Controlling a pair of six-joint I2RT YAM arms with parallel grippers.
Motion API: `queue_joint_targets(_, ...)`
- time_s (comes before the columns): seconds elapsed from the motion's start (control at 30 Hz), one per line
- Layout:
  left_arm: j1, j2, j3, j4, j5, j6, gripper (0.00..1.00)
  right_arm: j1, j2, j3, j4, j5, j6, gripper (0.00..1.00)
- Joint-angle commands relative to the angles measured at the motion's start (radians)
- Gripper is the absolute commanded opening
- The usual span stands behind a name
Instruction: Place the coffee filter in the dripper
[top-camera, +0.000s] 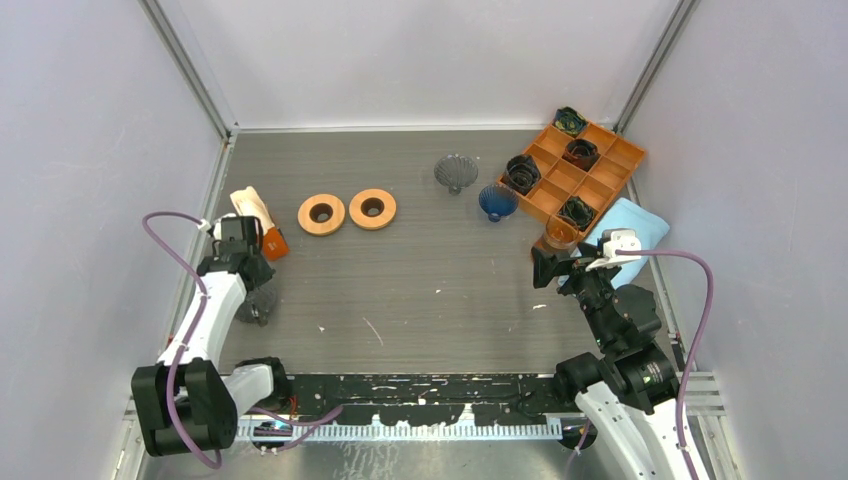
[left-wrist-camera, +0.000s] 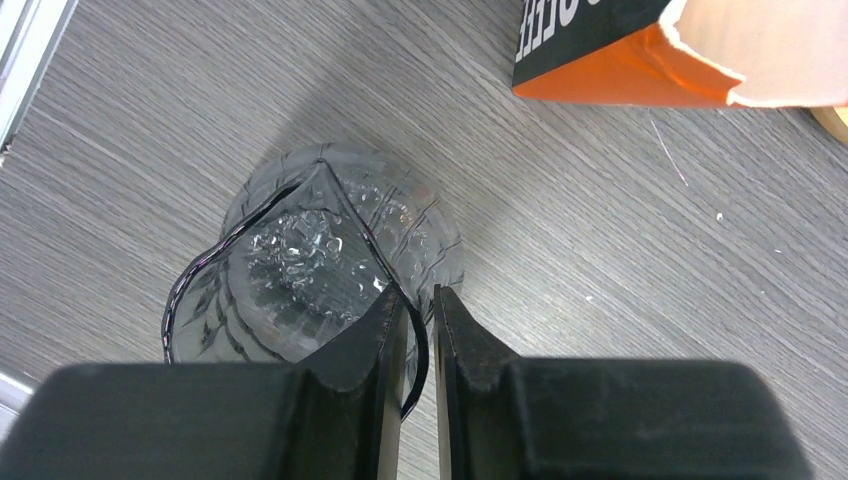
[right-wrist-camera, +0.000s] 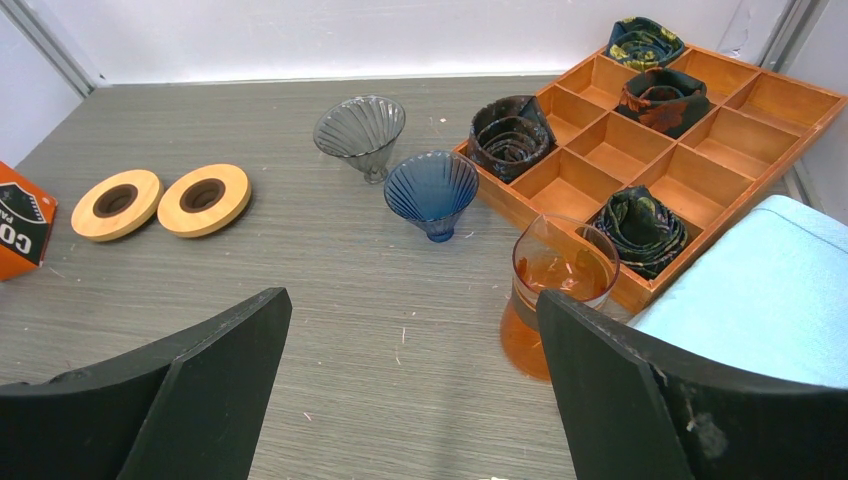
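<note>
A clear grey ribbed dripper (left-wrist-camera: 310, 250) stands on the table at the left (top-camera: 256, 305). My left gripper (left-wrist-camera: 420, 295) reaches down over it (top-camera: 250, 275). Its jaws are shut on the near right rim, away from its pointed spout. Just beyond lies an orange and black box (left-wrist-camera: 610, 60) with cream coffee filter paper (left-wrist-camera: 780, 50) sticking out of it (top-camera: 250, 205). My right gripper (right-wrist-camera: 415, 300) hovers wide open at the right (top-camera: 565, 265), with nothing between its fingers.
Two wooden rings (top-camera: 321, 214) (top-camera: 372, 208) lie mid-table. A grey dripper (top-camera: 456, 172), a blue one (top-camera: 497, 202) and an orange one (right-wrist-camera: 555, 290) stand near an orange compartment tray (right-wrist-camera: 700, 130) holding dark rolled items. A light blue cloth (top-camera: 628, 228) lies beside my right gripper.
</note>
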Motion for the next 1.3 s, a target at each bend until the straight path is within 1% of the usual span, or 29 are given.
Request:
queue_joint_targets(0.0, 0.007, -0.045, 0.004, -0.025, 0.024, -0.009, 0.14, 0.007, -0.012, 0.005, 0.071, -0.004, -0.012, 1.0)
queue_joint_targets(0.17, 0.007, -0.085, 0.014, -0.087, 0.066, -0.025, 0.05, 0.007, -0.016, 0.003, 0.073, -0.007, -0.013, 1.0)
queue_joint_targets(0.37, 0.006, -0.119, 0.041, -0.155, 0.168, -0.049, 0.0, 0.014, -0.017, 0.003, 0.074, -0.01, -0.012, 1.0)
queue_joint_targets(0.53, 0.001, -0.151, 0.045, -0.2, 0.267, -0.071, 0.0, 0.016, -0.019, 0.002, 0.076, -0.01, -0.012, 1.0)
queue_joint_targets(0.7, -0.04, -0.228, 0.014, -0.211, 0.348, -0.13, 0.0, 0.019, -0.017, 0.002, 0.076, -0.012, -0.013, 1.0)
queue_joint_targets(0.77, -0.083, -0.252, 0.005, -0.208, 0.362, -0.163, 0.0, 0.02, -0.016, 0.001, 0.076, -0.012, -0.013, 1.0)
queue_joint_targets(0.83, -0.141, -0.266, 0.009, -0.207, 0.344, -0.192, 0.0, 0.021, -0.015, 0.002, 0.076, -0.013, -0.012, 1.0)
queue_joint_targets(0.97, -0.277, -0.246, 0.035, -0.184, 0.314, -0.231, 0.0, 0.021, -0.011, 0.003, 0.076, -0.014, -0.012, 1.0)
queue_joint_targets(1.13, -0.471, -0.156, 0.101, -0.116, 0.266, -0.246, 0.0, 0.022, -0.002, 0.002, 0.075, -0.006, -0.011, 1.0)
queue_joint_targets(1.17, -0.525, -0.135, 0.116, -0.1, 0.253, -0.243, 0.0, 0.021, -0.001, 0.003, 0.074, -0.004, -0.01, 1.0)
queue_joint_targets(1.27, -0.642, -0.053, 0.173, -0.063, 0.213, -0.206, 0.0, 0.022, 0.003, 0.003, 0.074, -0.004, -0.008, 1.0)
